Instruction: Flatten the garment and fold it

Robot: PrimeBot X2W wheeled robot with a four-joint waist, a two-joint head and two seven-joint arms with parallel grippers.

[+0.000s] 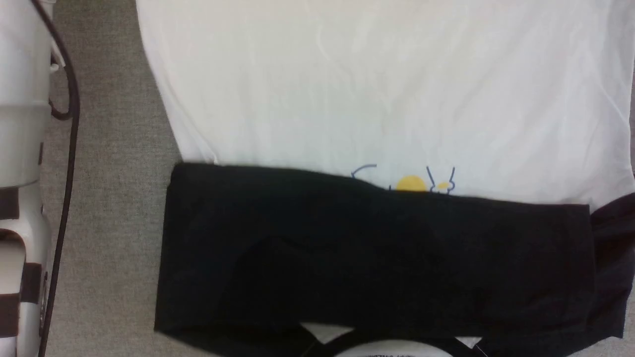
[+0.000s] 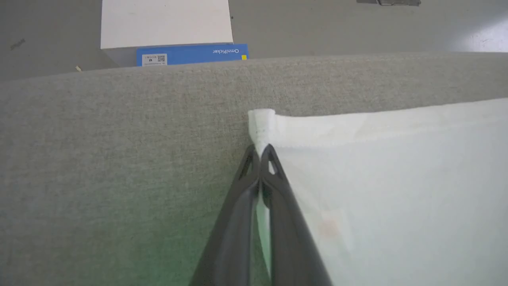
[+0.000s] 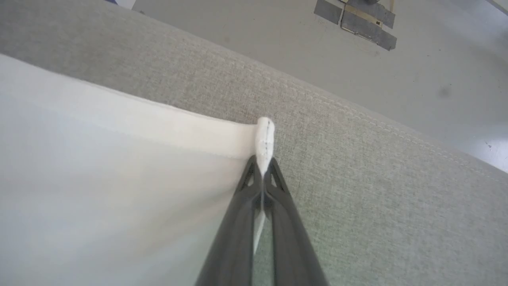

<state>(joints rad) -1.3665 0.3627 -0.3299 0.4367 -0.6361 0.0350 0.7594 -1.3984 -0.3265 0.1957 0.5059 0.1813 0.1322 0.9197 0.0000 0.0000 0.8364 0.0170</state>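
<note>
Two corners of the garment's [image 1: 377,99] white hem are pinched, one in each gripper. In the left wrist view, your left gripper [image 2: 260,153] has its fingers pressed together on the rolled hem corner [image 2: 262,123]. In the right wrist view, the right gripper [image 3: 262,165] is clamped the same way on the opposite corner [image 3: 265,137]. Both corners sit near the far edge of the grey padded surface [image 1: 109,198], with bare floor beyond that edge.

From the head view, the shirt lies flat across the middle of the surface. Its white body runs toward the far edge, and the collar [image 1: 392,347] is at the near edge. The black sleeves and shoulders [image 1: 377,258] lie as a broad band across the chest, half covering the small yellow-and-blue print [image 1: 412,183]. That suggests the flattening and the sleeve fold are done, and you are at the start of the lengthwise fold.

The next move probably calls for:
- raising both corners together, level with each other;
- keeping the hem taut between them so the body does not sag or twist;
- carrying the hem toward the near edge and laying it square over the black band before you let go.

Watch the right side, where some black fabric [image 1: 612,258] bulges past the band and may drag.
</note>
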